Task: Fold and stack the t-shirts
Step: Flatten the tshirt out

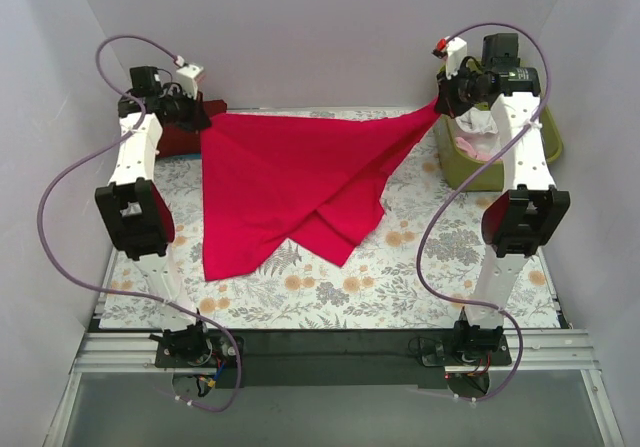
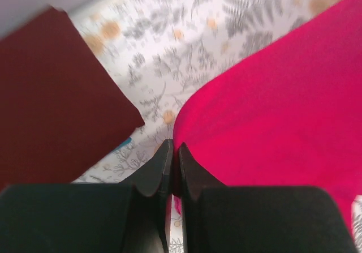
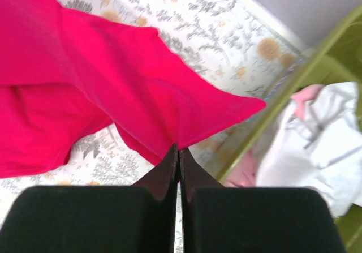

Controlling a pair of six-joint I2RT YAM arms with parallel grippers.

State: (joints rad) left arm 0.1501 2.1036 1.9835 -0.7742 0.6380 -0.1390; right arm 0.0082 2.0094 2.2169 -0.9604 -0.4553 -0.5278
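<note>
Little of the task looks done. One maroon shirt (image 2: 51, 94) lies folded flat on the bench (image 1: 430, 267), just to the outer side of the left tool (image 2: 172, 146) and close beneath it; I take it as the start of the stack. White and pale pink shirts (image 3: 317, 145) sit crumpled in the olive tub (image 1: 470, 172) directly below and to the outer side of the right tool (image 3: 176, 149), not yet folded.

The crimson shirt (image 1: 290, 177) is the one in hand, and no fold in it looks finished. The right tool has its fingers pressed together with no gap showing, the left tool's are slightly apart, and each tool appears to pinch an edge of the crimson cloth right at its tips. The shirt's top edge spans the space between the two tools. From there the cloth drops away toward the arm bases and spreads on the bench, one loose flap lapping over another well below the right tool.

By my reckoning, this shirt needs folding and stacking, then the tub's shirts.
</note>
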